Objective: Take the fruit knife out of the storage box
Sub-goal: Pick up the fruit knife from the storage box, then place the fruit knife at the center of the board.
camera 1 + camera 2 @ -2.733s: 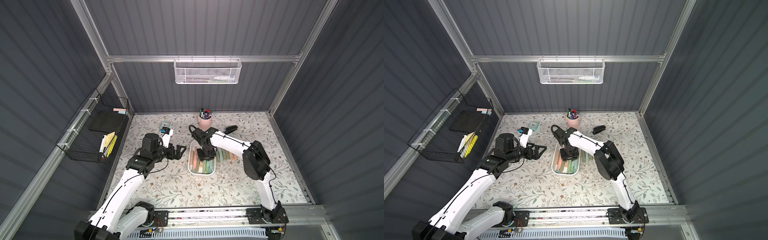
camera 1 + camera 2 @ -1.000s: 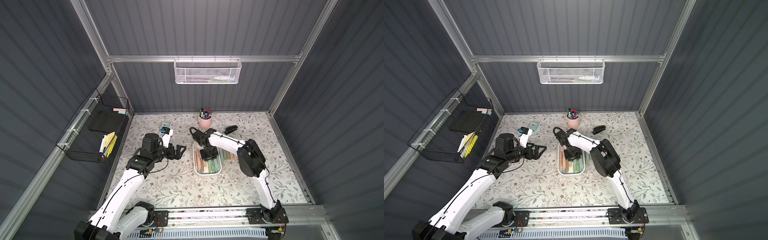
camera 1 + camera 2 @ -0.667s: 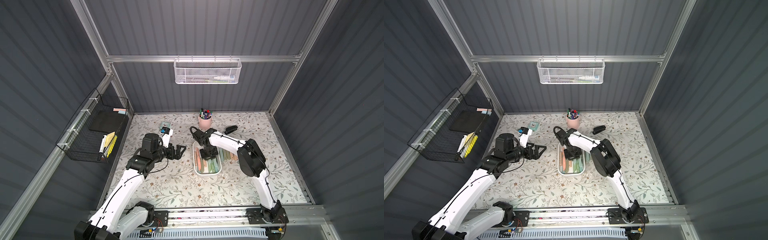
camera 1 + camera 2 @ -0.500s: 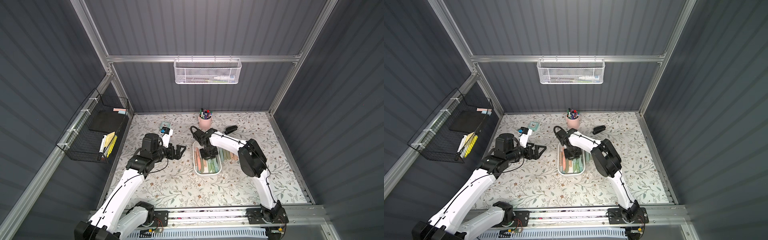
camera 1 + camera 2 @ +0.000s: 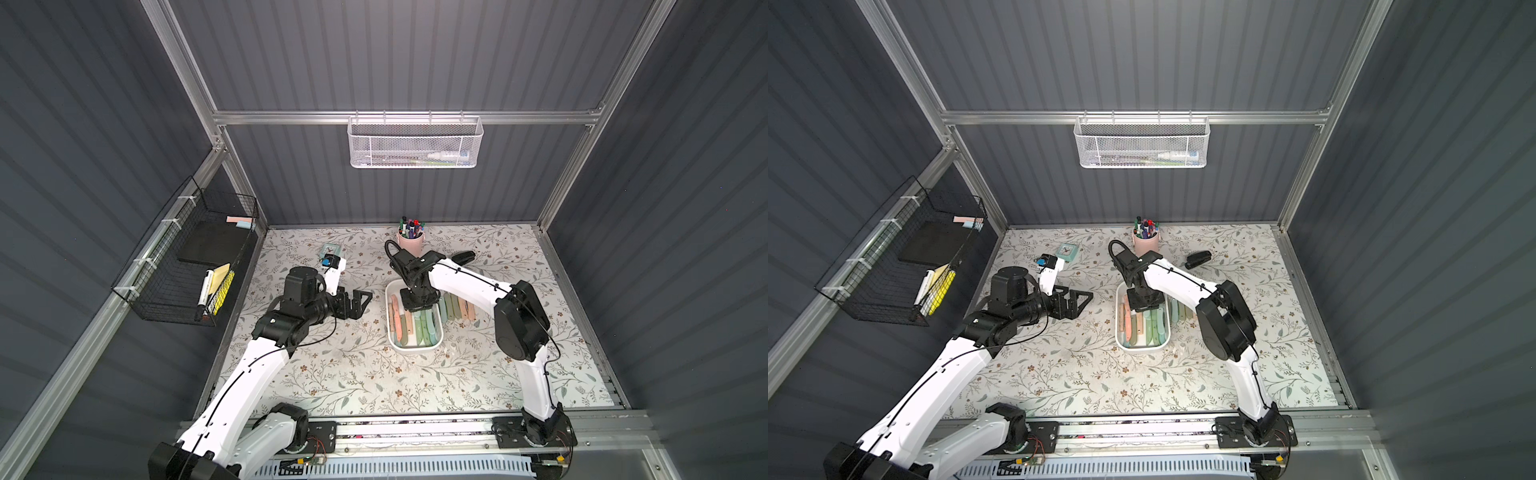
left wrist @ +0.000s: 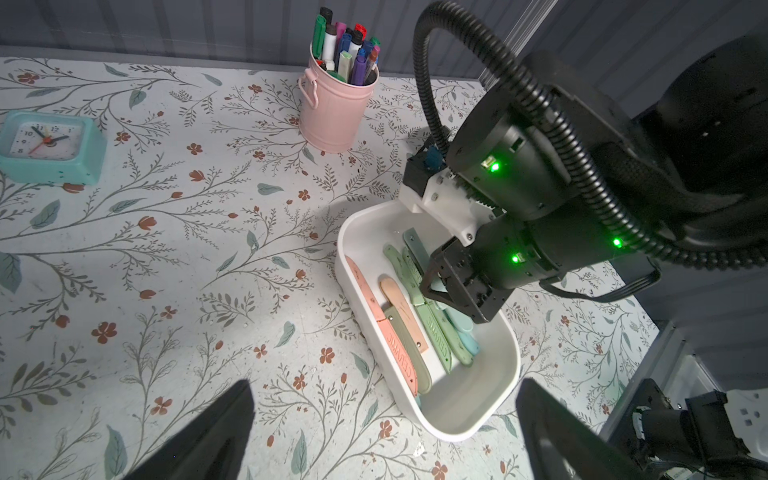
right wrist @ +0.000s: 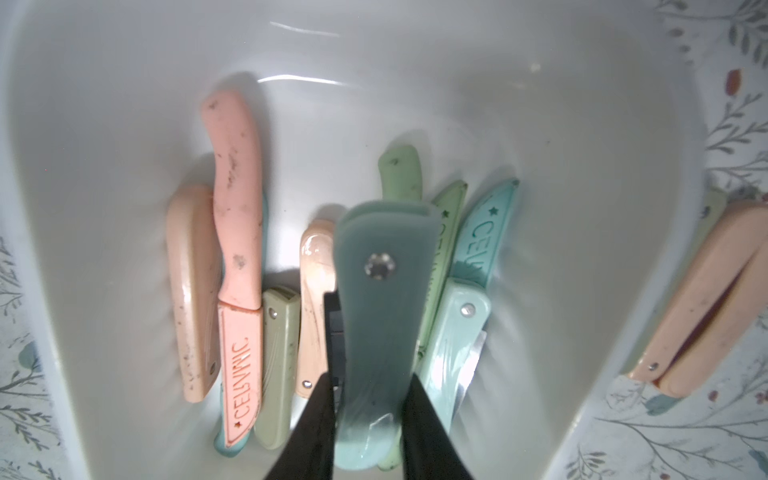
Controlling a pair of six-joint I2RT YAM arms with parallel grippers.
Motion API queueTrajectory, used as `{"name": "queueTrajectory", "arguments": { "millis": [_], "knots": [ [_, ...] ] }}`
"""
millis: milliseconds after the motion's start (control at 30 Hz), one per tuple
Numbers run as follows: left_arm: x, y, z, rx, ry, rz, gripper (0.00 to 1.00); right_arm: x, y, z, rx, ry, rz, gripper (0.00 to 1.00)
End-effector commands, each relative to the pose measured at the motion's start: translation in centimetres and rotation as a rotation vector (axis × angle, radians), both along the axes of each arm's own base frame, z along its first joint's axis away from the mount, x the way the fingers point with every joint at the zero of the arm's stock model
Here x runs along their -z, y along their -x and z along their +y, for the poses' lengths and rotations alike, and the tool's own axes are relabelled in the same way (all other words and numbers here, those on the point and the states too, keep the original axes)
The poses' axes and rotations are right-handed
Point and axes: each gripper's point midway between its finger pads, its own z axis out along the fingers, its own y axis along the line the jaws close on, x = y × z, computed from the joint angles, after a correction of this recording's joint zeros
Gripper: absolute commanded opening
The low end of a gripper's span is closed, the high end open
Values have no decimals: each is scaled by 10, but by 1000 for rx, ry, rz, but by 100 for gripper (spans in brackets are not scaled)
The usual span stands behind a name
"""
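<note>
Here, in both top views the right fingers (image 5: 419, 301) (image 5: 1144, 301) reach down into the storage box (image 5: 413, 348) (image 5: 1142, 348) on the table (image 5: 374, 382) (image 5: 1079, 374); what they pinch cannot be made out from up there. The left fingers (image 5: 358, 302) (image 5: 1076, 300) hang spread wide above the table, well apart from the box.

In the left wrist view the left fingers (image 6: 208, 436) stand wide apart with nothing between them. Beyond their tips sits the storage box (image 6: 478, 424), where the right fingers (image 6: 442, 286) are closed on a dusty-teal fruit knife (image 6: 417, 249), its riveted end sticking out past the fingertips.

In the right wrist view the right fingers (image 7: 316, 415) pinch the fruit knife (image 7: 382, 291) from both sides. It runs straight out from them, over the other knives (image 7: 237, 208) (pink, peach, green, teal) lying on the box floor beneath. The box wall (image 7: 124, 104) curves round beyond the fingertips, so the knife is inside the box. A peach knife (image 7: 698, 299) lies outside the box, on the table.
</note>
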Motion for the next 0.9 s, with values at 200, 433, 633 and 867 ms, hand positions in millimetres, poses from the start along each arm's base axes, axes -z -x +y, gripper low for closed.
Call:
{"name": "queueTrajectory", "arguments": {
  "millis": [200,433,633,867],
  "knots": [
    [-5,14,-26,171,98,17,100,-38,-5,-21,13,-61,-62,22],
    [-5,16,-36,227,138,45,99,-45,-10,-84,119,-66,-58,22],
    [-3,17,-34,221,132,45,99,-22,-12,-159,211,-5,-26,22],
    [-1,16,-34,215,126,54,99,13,-14,-205,261,77,41,23]
  ]
}}
